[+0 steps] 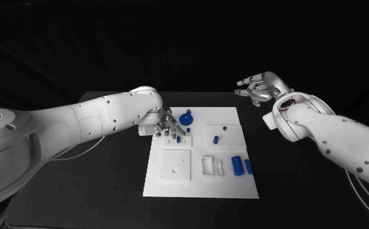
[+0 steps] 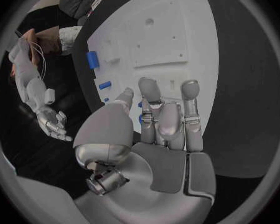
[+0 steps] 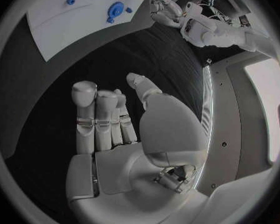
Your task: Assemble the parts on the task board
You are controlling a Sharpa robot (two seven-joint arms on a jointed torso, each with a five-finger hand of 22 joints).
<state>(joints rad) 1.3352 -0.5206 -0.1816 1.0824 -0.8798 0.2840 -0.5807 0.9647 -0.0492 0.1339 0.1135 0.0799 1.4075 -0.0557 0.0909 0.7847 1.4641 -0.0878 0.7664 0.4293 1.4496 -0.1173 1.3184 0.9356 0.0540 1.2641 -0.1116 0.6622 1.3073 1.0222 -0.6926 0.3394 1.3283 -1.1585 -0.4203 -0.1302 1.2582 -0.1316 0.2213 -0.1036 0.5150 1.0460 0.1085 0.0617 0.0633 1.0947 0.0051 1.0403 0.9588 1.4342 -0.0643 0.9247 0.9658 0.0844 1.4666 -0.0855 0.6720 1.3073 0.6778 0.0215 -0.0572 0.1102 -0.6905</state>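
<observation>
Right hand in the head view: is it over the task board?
No. The right hand hangs above the black table, beyond the far right corner of the task board, holding nothing.

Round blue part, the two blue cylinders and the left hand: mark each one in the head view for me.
Round blue part (image 1: 186, 118), head view, on its disc face.
Blue cylinders (image 1: 238, 165), head view, on the larger one's side.
Left hand (image 1: 168, 129), head view, on its fingers over the task board (image 1: 201, 189).

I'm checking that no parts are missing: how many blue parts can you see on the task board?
7 visible: a round part at the far edge, two small ones by the left hand, two mid-board, two cylinders near right. The hand may hide others.
</observation>
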